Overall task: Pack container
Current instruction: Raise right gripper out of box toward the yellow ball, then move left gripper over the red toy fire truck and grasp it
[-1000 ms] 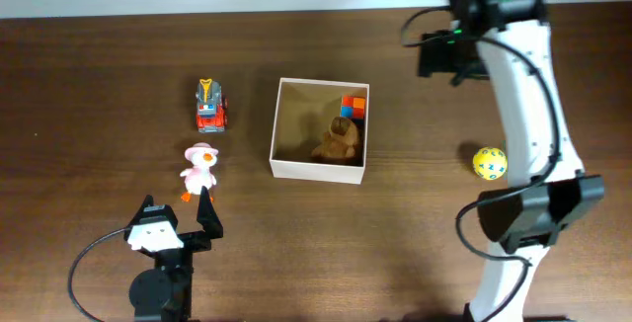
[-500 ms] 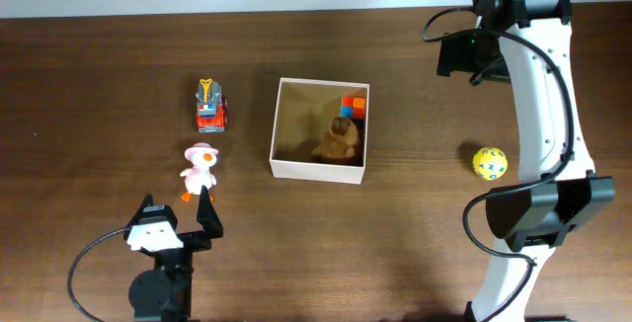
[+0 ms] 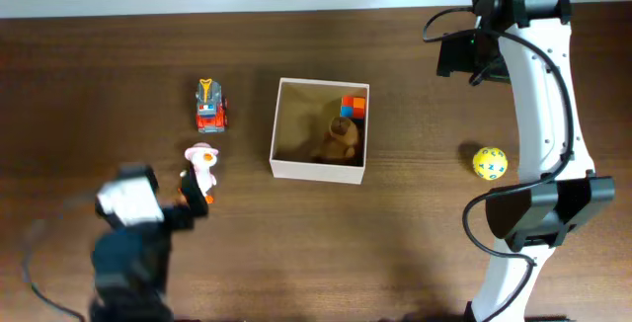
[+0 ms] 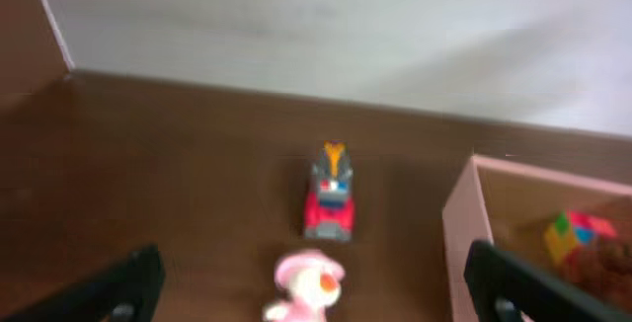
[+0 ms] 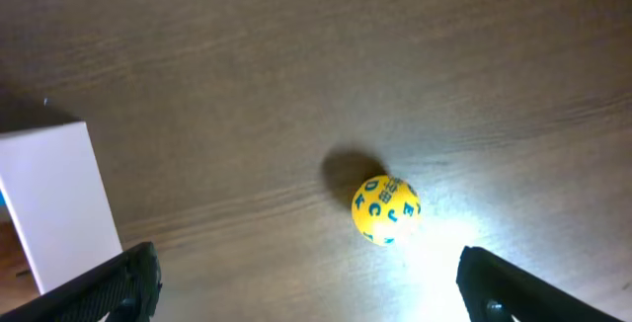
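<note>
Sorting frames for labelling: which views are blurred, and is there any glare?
Overhead: the left arm is smeared by motion blur, the rest sharp. Left wrist: the whole picture is soft, the toy truck and duck toy fuzzy. Right wrist: sharp, with a bright glare patch on the table beside the yellow ball, whose shadow falls up-left.

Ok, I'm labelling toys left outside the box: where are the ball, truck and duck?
ball (image 5: pixel 386 209), right wrist view, middle of the sphere.
truck (image 3: pixel 210 115), overhead view, red body.
duck (image 3: pixel 200 171), overhead view, white body.
</note>
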Controlling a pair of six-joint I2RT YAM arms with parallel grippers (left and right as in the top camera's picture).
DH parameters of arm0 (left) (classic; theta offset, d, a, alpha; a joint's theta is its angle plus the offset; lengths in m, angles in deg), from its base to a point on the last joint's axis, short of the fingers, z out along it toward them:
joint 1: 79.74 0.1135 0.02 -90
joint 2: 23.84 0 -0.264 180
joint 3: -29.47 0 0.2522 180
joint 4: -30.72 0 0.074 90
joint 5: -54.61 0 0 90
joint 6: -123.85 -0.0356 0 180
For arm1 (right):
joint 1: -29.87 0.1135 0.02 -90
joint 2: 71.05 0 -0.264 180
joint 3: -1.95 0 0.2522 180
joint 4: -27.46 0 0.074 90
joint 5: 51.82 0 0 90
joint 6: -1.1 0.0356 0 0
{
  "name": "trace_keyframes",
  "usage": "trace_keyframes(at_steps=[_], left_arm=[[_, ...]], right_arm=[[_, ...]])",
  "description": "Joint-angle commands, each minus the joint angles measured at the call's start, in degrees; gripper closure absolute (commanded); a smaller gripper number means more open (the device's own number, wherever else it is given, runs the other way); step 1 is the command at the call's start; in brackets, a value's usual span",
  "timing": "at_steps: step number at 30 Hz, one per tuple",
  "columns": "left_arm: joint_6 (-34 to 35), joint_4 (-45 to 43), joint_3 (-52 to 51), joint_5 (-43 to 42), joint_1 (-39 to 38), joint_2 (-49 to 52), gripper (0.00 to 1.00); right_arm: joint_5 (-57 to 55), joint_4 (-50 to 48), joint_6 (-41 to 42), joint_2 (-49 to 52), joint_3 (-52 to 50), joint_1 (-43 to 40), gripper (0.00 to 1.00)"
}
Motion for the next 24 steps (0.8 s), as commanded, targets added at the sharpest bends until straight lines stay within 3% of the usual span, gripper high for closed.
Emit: trace_keyframes(at_steps=[1,6,11,19,24], left_arm=[[-2.6,6.4,15.4,1.3,0.1,17.0,0.01],[-2.6,20.8,41.6,-3.6,0.1,43.5,0.01],[-2.6,23.9,57.9,-4.5,0.1,61.2,0.01],[-3.2,19.5,60.4,-4.5,0.1,73.2,0.01],[-8.8,17.8,60.4,-4.7,-0.4,79.4,0.01]], right_arm=[[-0.9,-0.1,0.5,-1.7,0.9,-0.2,0.01],[-0.9,-0.1,0.5,-1.7,0.9,-0.2,0.01],[-0.9,-0.1,0.5,-1.7,0.9,-0.2,0.01],[-0.9,-0.1,0.5,-1.7,0.9,-0.2,0.01],[-0.9,-0.1,0.5,-1.7,0.9,-0.2,0.01]])
